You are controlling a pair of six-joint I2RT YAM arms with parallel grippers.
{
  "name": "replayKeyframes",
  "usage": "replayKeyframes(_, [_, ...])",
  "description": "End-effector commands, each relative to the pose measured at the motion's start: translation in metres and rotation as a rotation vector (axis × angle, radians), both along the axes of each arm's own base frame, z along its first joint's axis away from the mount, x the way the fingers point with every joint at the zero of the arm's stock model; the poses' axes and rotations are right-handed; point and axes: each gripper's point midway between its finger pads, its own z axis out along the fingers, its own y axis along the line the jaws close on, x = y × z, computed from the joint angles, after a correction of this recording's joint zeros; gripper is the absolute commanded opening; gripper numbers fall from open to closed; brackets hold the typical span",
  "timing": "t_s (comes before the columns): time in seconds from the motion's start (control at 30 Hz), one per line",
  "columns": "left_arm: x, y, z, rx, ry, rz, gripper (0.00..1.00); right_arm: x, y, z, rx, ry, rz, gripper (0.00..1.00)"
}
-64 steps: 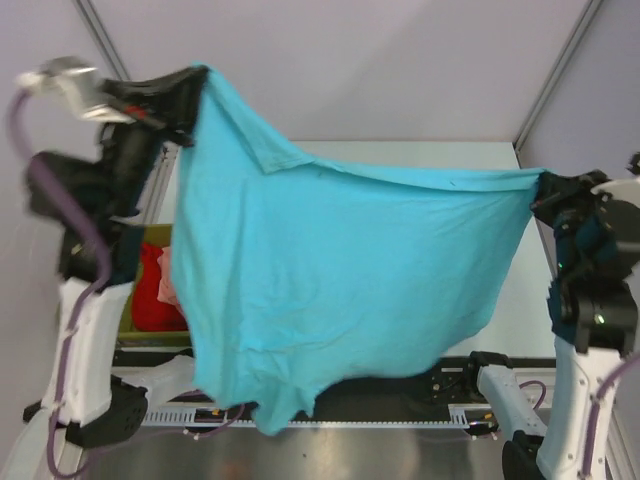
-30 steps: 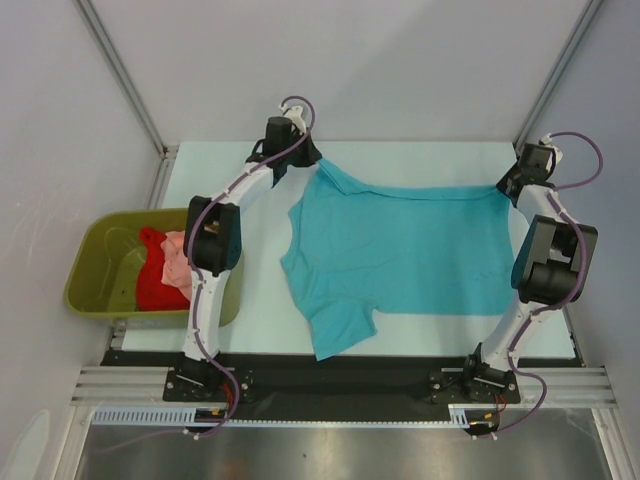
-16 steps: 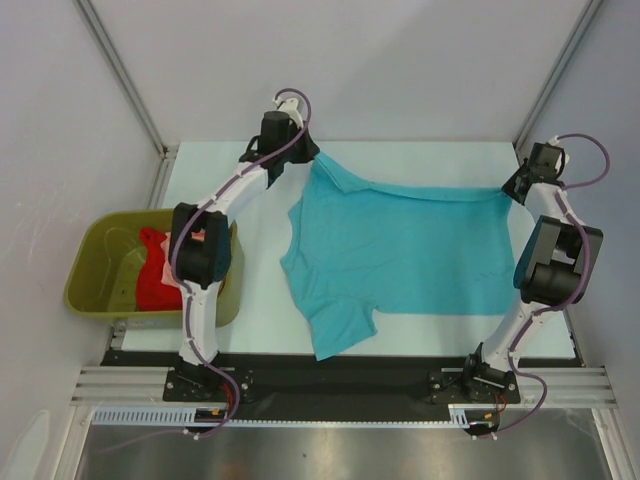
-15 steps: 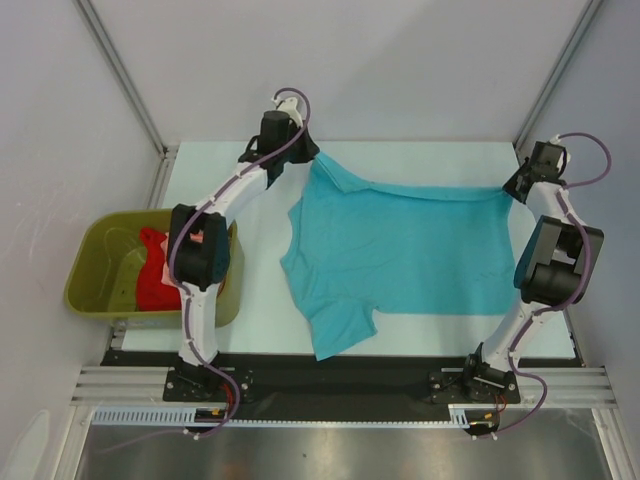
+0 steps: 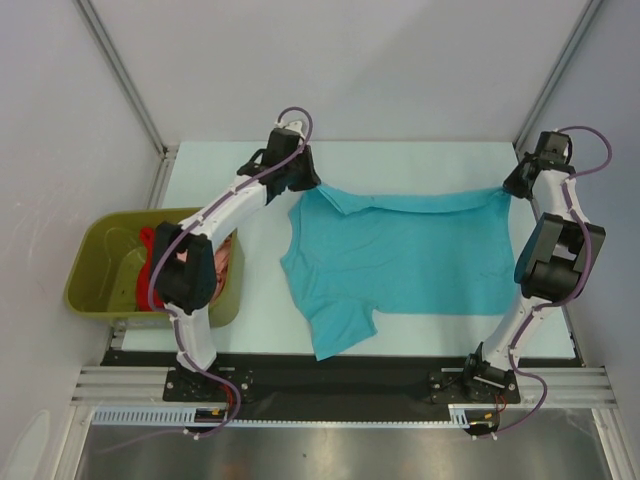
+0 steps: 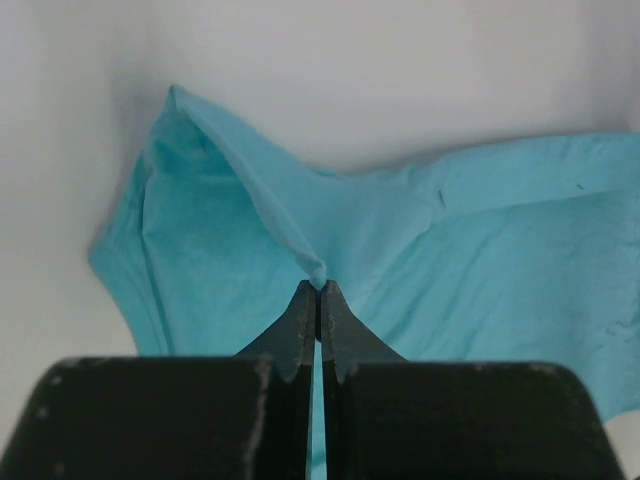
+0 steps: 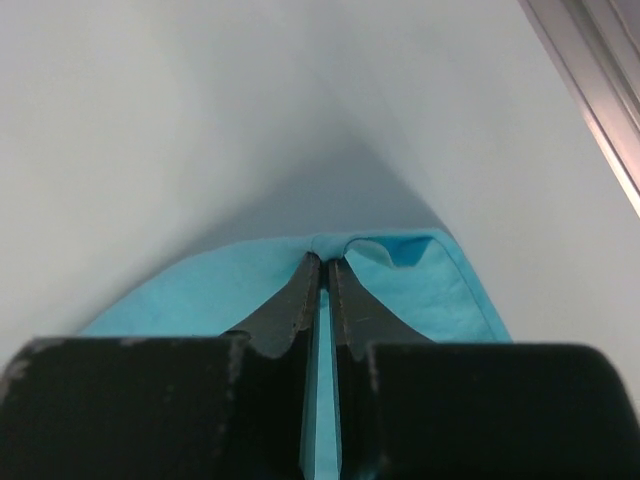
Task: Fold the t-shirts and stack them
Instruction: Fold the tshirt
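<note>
The shirt (image 5: 410, 260) lies spread across the table (image 5: 420, 155), front down or up we cannot tell. Its far edge is lifted slightly at both corners, and one sleeve (image 5: 335, 335) reaches the near edge. The left gripper (image 6: 318, 290) is clenched on a raised fold at the far-left corner. The right gripper (image 7: 325, 262) has its jaws close together at a pucker of hem on the far-right corner; whether they truly bite we cannot tell.

The main risk, in our judgement, is an uneven release. If one corner drops while the other is held taut, the far edge could spring back, skew and wrinkle, and any fold made after that would come out crooked. The left pinch takes a ridge rather than a flat hem, so it may gather two layers and drag the one underneath. The sleeve by the near edge could slide off if the cloth is pulled that way. The tub (image 5: 100, 280) sits well apart, beside the left arm.
</note>
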Motion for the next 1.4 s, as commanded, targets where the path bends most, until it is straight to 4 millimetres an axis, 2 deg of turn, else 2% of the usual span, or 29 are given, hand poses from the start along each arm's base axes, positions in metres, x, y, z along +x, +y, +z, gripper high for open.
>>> replayKeyframes(0.0, [-0.023, 0.011, 0.025, -0.013, 0.01, 0.043, 0.0, -0.008, 0.001, 0.013, 0.0, 0.021, 0.024, 0.09])
replayKeyframes(0.17, [-0.052, 0.023, 0.016, 0.0, 0.066, 0.07, 0.0, -0.027, -0.001, 0.009, -0.022, 0.091, 0.034, 0.09])
replayKeyframes(0.2, [-0.059, 0.025, 0.007, 0.002, 0.094, 0.073, 0.0, -0.03, -0.001, 0.008, -0.026, 0.102, 0.036, 0.09])
replayKeyframes(0.27, [-0.068, 0.026, 0.006, -0.007, 0.107, 0.067, 0.0, -0.036, -0.004, 0.005, -0.041, 0.117, 0.037, 0.09])
replayKeyframes(0.3, [-0.074, 0.028, -0.003, 0.001, 0.127, 0.063, 0.0, -0.037, -0.004, 0.007, -0.042, 0.116, 0.037, 0.1])
replayKeyframes(0.43, [-0.089, 0.03, -0.016, 0.009, 0.165, 0.054, 0.0, -0.044, -0.009, 0.003, -0.031, 0.125, 0.026, 0.1])
replayKeyframes(0.57, [-0.101, 0.023, -0.023, -0.011, 0.188, 0.024, 0.01, -0.053, -0.011, -0.01, -0.028, 0.171, 0.008, 0.1])
replayKeyframes(0.63, [-0.108, 0.019, -0.026, 0.002, 0.199, 0.001, 0.13, -0.062, -0.009, -0.019, -0.016, 0.208, -0.002, 0.13])
replayKeyframes(0.67, [-0.11, 0.019, -0.026, 0.016, 0.199, 0.002, 0.29, -0.068, -0.012, -0.022, -0.031, 0.23, -0.025, 0.15])
replayKeyframes(0.7, [-0.115, 0.021, -0.023, 0.037, 0.188, -0.011, 0.38, -0.077, -0.012, -0.03, -0.026, 0.265, -0.046, 0.2])
replayKeyframes(0.73, [-0.118, 0.024, -0.02, 0.053, 0.175, -0.014, 0.47, -0.084, -0.018, -0.029, -0.055, 0.282, -0.078, 0.32])
replayKeyframes(0.77, [-0.118, 0.027, -0.015, 0.073, 0.155, -0.016, 0.61, -0.089, -0.023, -0.026, -0.073, 0.291, -0.107, 0.36])
replayKeyframes(0.8, [-0.119, 0.032, -0.011, 0.1, 0.132, -0.03, 0.66, -0.093, -0.029, -0.023, -0.099, 0.29, -0.14, 0.43])
replayKeyframes(0.83, [-0.118, 0.035, 0.001, 0.108, 0.093, -0.031, 0.72, -0.1, -0.039, -0.024, -0.125, 0.291, -0.19, 0.62])
replayKeyframes(0.87, [-0.114, 0.036, 0.005, 0.118, 0.073, -0.041, 0.78, -0.098, -0.042, -0.016, -0.127, 0.25, -0.2, 0.68])
replayKeyframes(0.9, [-0.101, 0.042, 0.019, 0.161, 0.021, -0.034, 0.79, -0.086, -0.046, -0.011, -0.126, 0.181, -0.197, 0.71])
replayKeyframes(0.93, [-0.092, 0.044, 0.023, 0.182, 0.004, -0.031, 0.8, -0.076, -0.041, -0.008, -0.097, 0.142, -0.164, 0.74])
replayKeyframes(0.97, [-0.08, 0.043, 0.009, 0.213, 0.031, -0.037, 0.82, -0.068, -0.038, -0.011, -0.081, 0.128, -0.148, 0.76])
replayKeyframes(1.0, [-0.061, 0.046, 0.024, 0.215, 0.009, -0.029, 0.82, -0.06, -0.036, -0.013, -0.062, 0.112, -0.131, 0.77])
replayKeyframes(1.03, [-0.048, 0.044, 0.001, 0.239, 0.058, -0.03, 0.82, -0.049, -0.033, -0.007, -0.035, 0.086, -0.105, 0.78])
replayKeyframes(1.07, [-0.039, 0.042, -0.002, 0.225, 0.066, -0.037, 0.76, -0.047, -0.033, -0.017, -0.021, 0.111, -0.104, 0.78])
replayKeyframes(1.1, [-0.021, 0.043, 0.008, 0.204, 0.04, -0.017, 0.74, -0.047, -0.035, -0.018, -0.018, 0.127, -0.11, 0.78])
replayKeyframes(1.13, [-0.013, 0.041, 0.002, 0.191, 0.061, -0.026, 0.7, -0.046, -0.035, -0.019, -0.01, 0.132, -0.106, 0.77])
replayKeyframes(1.17, [-0.004, 0.039, -0.02, 0.203, 0.108, -0.023, 0.62, -0.045, -0.04, -0.017, -0.001, 0.124, -0.119, 0.77])
replayKeyframes(1.2, [0.008, 0.039, -0.011, 0.194, 0.095, -0.012, 0.58, -0.043, -0.035, -0.02, 0.034, 0.122, -0.099, 0.75])
replayKeyframes(1.23, [0.014, 0.038, -0.014, 0.198, 0.101, -0.011, 0.55, -0.042, -0.036, -0.019, 0.044, 0.114, -0.096, 0.74])
replayKeyframes(1.27, [0.017, 0.04, -0.034, 0.222, 0.157, 0.001, 0.48, -0.04, -0.038, -0.019, 0.047, 0.103, -0.096, 0.73])
replayKeyframes(1.3, [0.027, 0.038, -0.024, 0.197, 0.142, 0.02, 0.46, -0.039, -0.037, -0.025, 0.055, 0.108, -0.092, 0.72])
replayKeyframes(1.37, [0.032, 0.036, -0.031, 0.182, 0.167, 0.028, 0.43, -0.034, -0.038, -0.028, 0.061, 0.099, -0.088, 0.68])
